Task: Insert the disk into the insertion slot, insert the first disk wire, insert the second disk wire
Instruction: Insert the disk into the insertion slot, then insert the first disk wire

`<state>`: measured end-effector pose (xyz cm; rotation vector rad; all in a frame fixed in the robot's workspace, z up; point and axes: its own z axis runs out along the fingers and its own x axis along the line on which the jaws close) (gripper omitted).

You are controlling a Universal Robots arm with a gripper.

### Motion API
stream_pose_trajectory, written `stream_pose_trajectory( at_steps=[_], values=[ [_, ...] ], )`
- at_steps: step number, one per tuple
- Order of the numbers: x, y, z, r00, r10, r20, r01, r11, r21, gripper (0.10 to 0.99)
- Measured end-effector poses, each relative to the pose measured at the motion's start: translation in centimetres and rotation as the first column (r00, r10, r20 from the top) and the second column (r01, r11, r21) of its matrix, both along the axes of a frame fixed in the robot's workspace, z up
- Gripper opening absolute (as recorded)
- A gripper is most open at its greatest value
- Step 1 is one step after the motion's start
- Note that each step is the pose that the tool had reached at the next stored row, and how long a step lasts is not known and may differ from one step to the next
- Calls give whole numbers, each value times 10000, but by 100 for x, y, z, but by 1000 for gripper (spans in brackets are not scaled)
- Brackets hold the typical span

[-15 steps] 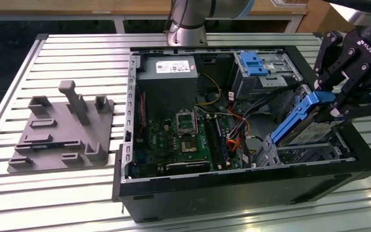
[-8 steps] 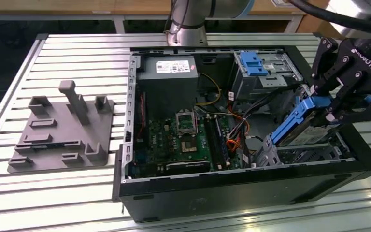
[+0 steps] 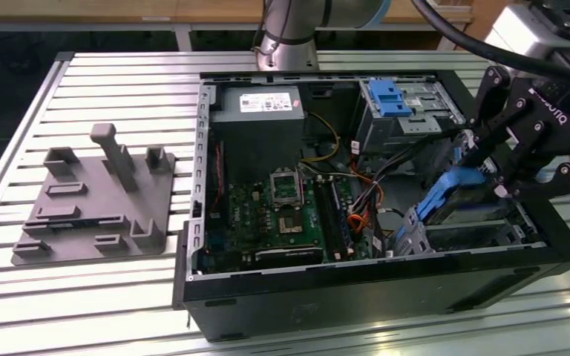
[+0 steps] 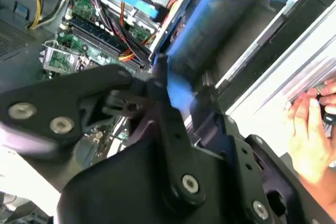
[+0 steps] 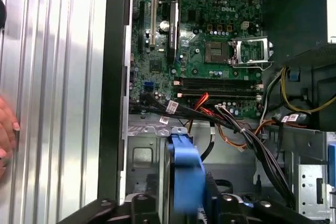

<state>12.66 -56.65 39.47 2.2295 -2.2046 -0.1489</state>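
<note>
Claw [image 3: 498, 163]: part open, no longer gripping the disk [image 3: 450, 187] by the blue carrier; in the first wrist view the carrier sits edge-on between the jaws. Disk: released, tilted, lower end just above the insertion slot [image 3: 473, 236] at the front corner of the computer case [image 3: 364, 276], on the exterior view's right; I judge it not yet seated. Cable bundle [image 5: 239, 129]: black, red and orange leads cross the bay just beside the slot mouth. Person's hand [image 4: 310, 129]: resting on the table [image 3: 116, 81] slats beside the case wall. Risks, as I read them: the tilt against the slot's rails could jam the carrier or make it slip in the grip; a loose lead could be trapped beneath the drive and pinched; the hand is near the arm's working space, so a sideways correction could reach it. Taller cage with blue latch [image 3: 389, 100]: well apart from the claw, not involved.
</note>
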Motion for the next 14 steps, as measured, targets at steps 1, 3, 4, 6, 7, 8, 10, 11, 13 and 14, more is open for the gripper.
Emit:
stream_pose_trajectory(
  at_steps=[1,3,4,6,7,8,10,11,13,14],
  values=[
    [-1,0,1,10000,1,1,-1,10000,-2,427],
    [-3,0,0,10000,1,2,-1,10000,0,557],
    [-4,0,0,10000,1,2,-1,10000,-2,557],
    [-4,0,0,10000,0,2,0,10000,-1,557],
    [-4,0,1,10000,0,2,0,10000,-2,557],
    [-4,0,1,10000,1,2,-1,10000,-2,557],
    [-9,0,0,10000,0,2,0,10000,-1,557],
    [-9,0,0,10000,0,2,0,10000,-1,557],
    [-10,0,0,10000,1,2,-1,10000,-1,557],
    [-10,0,0,10000,0,2,0,10000,-1,557]
  ],
)
